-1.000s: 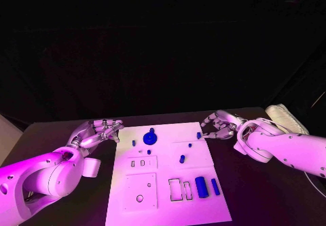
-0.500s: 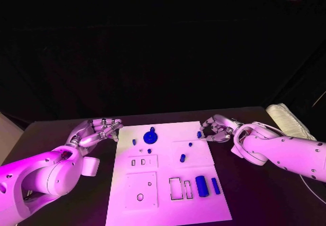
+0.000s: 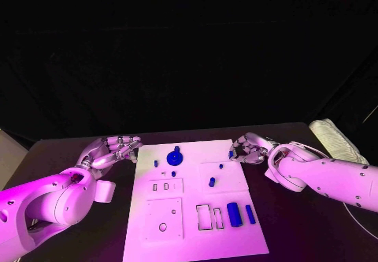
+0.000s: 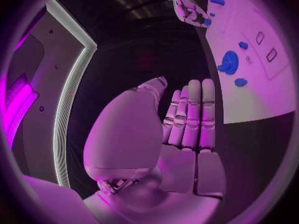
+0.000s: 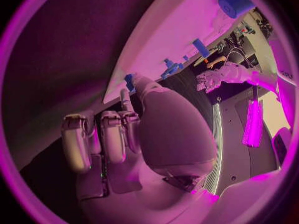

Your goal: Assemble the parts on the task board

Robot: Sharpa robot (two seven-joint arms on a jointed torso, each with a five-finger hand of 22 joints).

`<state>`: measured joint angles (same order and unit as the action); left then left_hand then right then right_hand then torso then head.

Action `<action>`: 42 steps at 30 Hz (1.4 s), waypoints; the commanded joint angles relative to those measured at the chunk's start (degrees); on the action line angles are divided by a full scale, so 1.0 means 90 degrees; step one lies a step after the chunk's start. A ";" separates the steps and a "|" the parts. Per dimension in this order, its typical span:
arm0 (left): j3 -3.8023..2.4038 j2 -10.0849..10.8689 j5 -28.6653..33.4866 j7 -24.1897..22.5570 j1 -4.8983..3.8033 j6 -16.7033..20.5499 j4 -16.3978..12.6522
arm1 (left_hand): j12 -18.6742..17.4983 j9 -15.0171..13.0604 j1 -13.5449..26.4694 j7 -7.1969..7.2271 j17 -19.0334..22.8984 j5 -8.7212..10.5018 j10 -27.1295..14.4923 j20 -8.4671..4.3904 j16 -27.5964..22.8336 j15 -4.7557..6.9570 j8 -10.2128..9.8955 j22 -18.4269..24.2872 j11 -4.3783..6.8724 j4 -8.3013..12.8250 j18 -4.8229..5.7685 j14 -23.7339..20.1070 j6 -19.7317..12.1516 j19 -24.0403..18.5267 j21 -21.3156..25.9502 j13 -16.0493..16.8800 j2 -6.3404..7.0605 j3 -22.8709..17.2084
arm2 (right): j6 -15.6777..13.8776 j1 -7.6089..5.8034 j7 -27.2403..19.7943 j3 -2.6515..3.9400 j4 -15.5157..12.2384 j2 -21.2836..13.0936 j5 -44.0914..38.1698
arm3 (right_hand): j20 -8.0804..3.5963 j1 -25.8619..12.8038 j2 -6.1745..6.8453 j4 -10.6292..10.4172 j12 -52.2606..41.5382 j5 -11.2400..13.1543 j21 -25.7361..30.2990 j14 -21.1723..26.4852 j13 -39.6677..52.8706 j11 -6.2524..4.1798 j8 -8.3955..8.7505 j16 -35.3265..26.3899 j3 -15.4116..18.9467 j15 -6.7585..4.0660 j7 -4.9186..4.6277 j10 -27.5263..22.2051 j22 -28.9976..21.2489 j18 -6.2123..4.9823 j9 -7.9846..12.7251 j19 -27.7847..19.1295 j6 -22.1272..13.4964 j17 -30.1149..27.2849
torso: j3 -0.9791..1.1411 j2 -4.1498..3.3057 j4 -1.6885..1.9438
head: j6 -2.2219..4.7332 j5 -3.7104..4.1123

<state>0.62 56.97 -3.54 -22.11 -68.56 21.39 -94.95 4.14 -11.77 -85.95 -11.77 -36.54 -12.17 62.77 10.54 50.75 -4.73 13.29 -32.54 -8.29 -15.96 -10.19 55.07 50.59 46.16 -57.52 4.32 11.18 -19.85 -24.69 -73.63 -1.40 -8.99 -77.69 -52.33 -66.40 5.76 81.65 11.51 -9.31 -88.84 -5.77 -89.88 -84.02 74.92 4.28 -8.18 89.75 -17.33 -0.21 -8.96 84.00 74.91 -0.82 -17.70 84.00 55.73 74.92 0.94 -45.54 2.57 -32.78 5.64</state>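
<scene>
- The right hand (image 3: 250, 150) reaches the task board's (image 3: 189, 240) far right edge, fingertips apparently pinching a small blue part (image 3: 231, 155), likely to lift it.
- The left hand (image 3: 110, 153) hovers off the board's far left corner, fingers apart, empty.

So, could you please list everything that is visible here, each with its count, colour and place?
task board: one, white, middle of the table.
gear-shaped part: one, blue, far end of the board, left of centre.
cylinder part: one, blue, near right of the board, beside the rectangular slots.
bar part: one, blue, just right of the cylinder.
small parts: several, blue, scattered over the board's far half; exact count unclear.
table: one, black, under everything.
pale bundle: one, whitish, far right edge of the table.
left hand: silver, at the board's far left corner, holding nothing.
right hand: silver, at the board's far right edge, fingers curled at a small blue part; grip uncertain.
</scene>
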 commanded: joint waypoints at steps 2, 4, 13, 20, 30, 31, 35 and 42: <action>-0.0004 -0.0004 -0.0040 -0.0037 -0.0004 -0.0115 -0.0004 | -0.0027 -0.0006 -0.0012 0.0006 0.0011 0.0039 -0.0050 -0.0011 0.0036 0.0007 -0.0031 -0.0010 -0.0012 -0.0011 -0.0032 -0.0032 -0.0030 -0.0032 -0.0020 0.0005 0.0040 -0.0033 | -0.0004 0.0021 -0.0011 -0.0006 0.0005 0.0027 -0.0022 | -0.0010 0.0008 -0.0079 0.0008 -0.0048 0.0020 -0.0014 -0.0664 0.1610 -0.0004 -0.0032 0.0028 -0.0078 -0.0041 0.0019 0.0599 0.1676 0.0091 -0.0005 0.0666 0.0062 0.1676 | 0.0005 0.0003 0.0004 | -0.0011 0.0000; -0.0004 -0.0003 -0.0040 -0.0035 -0.0004 -0.0115 -0.0003 | -0.0027 -0.0006 -0.0012 0.0006 0.0011 0.0039 -0.0050 -0.0011 0.0036 0.0007 -0.0031 -0.0010 -0.0012 -0.0011 -0.0032 -0.0032 -0.0030 -0.0032 -0.0020 0.0005 0.0040 -0.0033 | -0.0013 0.0023 -0.0011 -0.0006 0.0008 0.0034 -0.0021 | -0.0015 0.0010 -0.0086 0.0011 -0.0049 0.0020 -0.0014 -0.0664 0.1611 -0.0007 -0.0035 0.0028 -0.0091 -0.0047 0.0023 0.0600 0.1676 0.0091 -0.0005 0.0666 0.0071 0.1676 | 0.0004 0.0003 0.0004 | -0.0011 0.0000; -0.0004 -0.0002 -0.0042 -0.0018 -0.0004 -0.0122 0.0000 | -0.0028 -0.0011 -0.0026 0.0002 0.0019 0.0034 -0.0065 -0.0009 0.0042 0.0006 -0.0034 -0.0018 -0.0015 -0.0008 -0.0034 -0.0041 -0.0039 -0.0048 -0.0039 0.0005 0.0026 -0.0052 | -0.0050 0.0026 -0.0016 -0.0005 0.0007 0.0064 -0.0020 | -0.0038 0.0013 -0.0110 0.0021 -0.0070 0.0021 -0.0014 -0.0664 0.1628 -0.0023 -0.0049 0.0028 -0.0145 -0.0071 0.0040 0.0618 0.1676 0.0091 -0.0003 0.0666 0.0112 0.1676 | -0.0002 0.0005 0.0004 | -0.0008 -0.0006; -0.0004 0.0001 -0.0043 -0.0008 -0.0004 -0.0121 0.0000 | -0.0028 -0.0011 -0.0026 0.0002 0.0019 0.0034 -0.0065 -0.0009 0.0042 0.0006 -0.0034 -0.0018 -0.0015 -0.0008 -0.0034 -0.0041 -0.0039 -0.0048 -0.0039 0.0005 0.0026 -0.0052 | -0.0048 0.0027 -0.0024 -0.0005 0.0001 0.0073 -0.0008 | -0.0109 -0.0005 -0.0195 0.0058 -0.0112 0.0026 -0.0014 -0.0664 0.1662 -0.0095 -0.0137 0.0028 -0.0332 -0.0147 0.0125 0.0653 0.1676 0.0091 -0.0013 0.0666 0.0293 0.1676 | -0.0002 0.0006 0.0000 | -0.0013 -0.0002; -0.0004 0.0004 -0.0043 0.0000 -0.0004 -0.0118 0.0001 | -0.0028 -0.0011 -0.0026 0.0002 0.0019 0.0034 -0.0065 -0.0009 0.0042 0.0006 -0.0034 -0.0018 -0.0015 -0.0008 -0.0034 -0.0041 -0.0039 -0.0048 -0.0039 0.0005 0.0026 -0.0052 | -0.0195 0.0028 -0.0013 -0.0005 -0.0009 0.0081 0.0002 | -0.0240 -0.0068 -0.0396 0.0179 -0.0129 0.0033 -0.0014 -0.0664 0.1676 -0.0252 -0.0375 0.0028 -0.0659 -0.0282 0.0300 0.0667 0.1676 0.0091 -0.0085 0.0666 0.0606 0.1676 | -0.0001 0.0007 0.0006 | -0.0025 -0.0001; -0.0004 0.0004 -0.0043 0.0000 -0.0004 -0.0118 0.0001 | -0.0028 -0.0011 -0.0026 0.0002 0.0019 0.0034 -0.0065 -0.0009 0.0042 0.0006 -0.0034 -0.0018 -0.0015 -0.0008 -0.0034 -0.0041 -0.0039 -0.0048 -0.0039 0.0005 0.0026 -0.0052 | -0.0230 0.0028 -0.0011 -0.0005 -0.0013 0.0082 0.0002 | -0.0240 -0.0068 -0.0396 0.0179 -0.0129 0.0033 -0.0014 -0.0664 0.1676 -0.0252 -0.0375 0.0028 -0.0659 -0.0282 0.0300 0.0667 0.1676 0.0091 -0.0085 0.0666 0.0606 0.1676 | 0.0000 0.0006 0.0007 | -0.0028 -0.0004; -0.0004 0.0003 -0.0043 0.0000 -0.0004 -0.0119 0.0002 | -0.0028 -0.0011 -0.0026 0.0002 0.0019 0.0034 -0.0065 -0.0009 0.0042 0.0006 -0.0034 -0.0018 -0.0015 -0.0008 -0.0034 -0.0041 -0.0039 -0.0048 -0.0039 0.0005 0.0026 -0.0052 | -0.0482 0.0028 0.0019 -0.0004 -0.0070 0.0083 0.0002 | -0.0251 -0.0089 -0.0410 0.0194 -0.0129 0.0035 -0.0014 -0.0664 0.1676 -0.0267 -0.0398 0.0028 -0.0689 -0.0292 0.0310 0.0667 0.1676 0.0091 -0.0094 0.0666 0.0618 0.1676 | 0.0005 0.0005 0.0007 | -0.0032 -0.0014; -0.0004 -0.0013 -0.0123 0.0060 -0.0004 -0.0108 0.0023 | 0.0022 -0.0026 -0.0032 -0.0007 0.0026 0.0035 0.0012 -0.0007 0.0067 0.0010 -0.0022 -0.0035 -0.0008 -0.0011 -0.0036 -0.0035 -0.0023 -0.0066 -0.0077 0.0028 0.0011 -0.0081 | -0.0811 -0.0028 0.0325 0.0015 -0.0371 0.0050 0.0001 | -0.0258 -0.0175 -0.0375 0.0186 -0.0129 0.0040 -0.0014 -0.0664 0.1676 -0.0273 -0.0413 0.0028 -0.0697 -0.0286 0.0309 0.0667 0.1676 0.0091 -0.0098 0.0666 0.0605 0.1676 | -0.0003 0.0028 0.0003 | -0.0035 -0.0050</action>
<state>0.62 56.98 -3.74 -21.72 -68.56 21.29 -94.73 4.24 -11.96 -85.95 -11.77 -36.37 -12.18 62.65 10.33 51.12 -4.73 13.29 -32.81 -8.47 -15.98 -10.19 55.07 50.59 45.95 -58.03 4.44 11.18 -20.36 -29.19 -73.58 -0.42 -8.97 -80.30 -51.82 -66.20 3.78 80.60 8.20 -7.59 -89.88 -5.28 -89.88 -84.02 74.91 2.12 -11.54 89.75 -23.34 -2.29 -6.29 83.91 74.94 -0.82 -17.99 84.11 60.62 74.91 0.94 -45.42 2.62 -33.07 5.34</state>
